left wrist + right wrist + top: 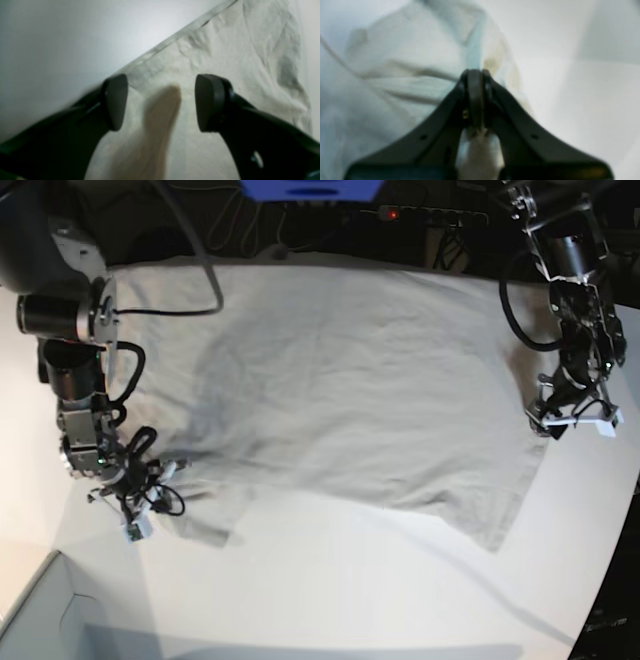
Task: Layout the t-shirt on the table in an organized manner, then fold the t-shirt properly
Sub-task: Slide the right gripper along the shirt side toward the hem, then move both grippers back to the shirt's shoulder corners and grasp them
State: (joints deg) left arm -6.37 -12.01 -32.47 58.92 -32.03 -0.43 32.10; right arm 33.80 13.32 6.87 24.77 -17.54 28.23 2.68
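Note:
The light grey-beige t-shirt [350, 380] lies spread over the white table [350, 580], wrinkled, with one sleeve bunched at the near left. My right gripper [150, 500] sits at that sleeve. In the right wrist view its jaws [475, 95] are shut, with a pinch of the t-shirt [407, 75] showing behind the pads. My left gripper [568, 418] is at the shirt's right edge. In the left wrist view it [162, 102] stands open just above the t-shirt [225, 62], close to the hem, with a blurred raised fold between its fingers [116, 102].
A pale box corner [40, 610] sits at the near left. Cables and a blue object [310, 188] line the back edge. The table's curved edge [600, 580] runs down the right side. Bare tabletop [62, 37] lies beside the hem.

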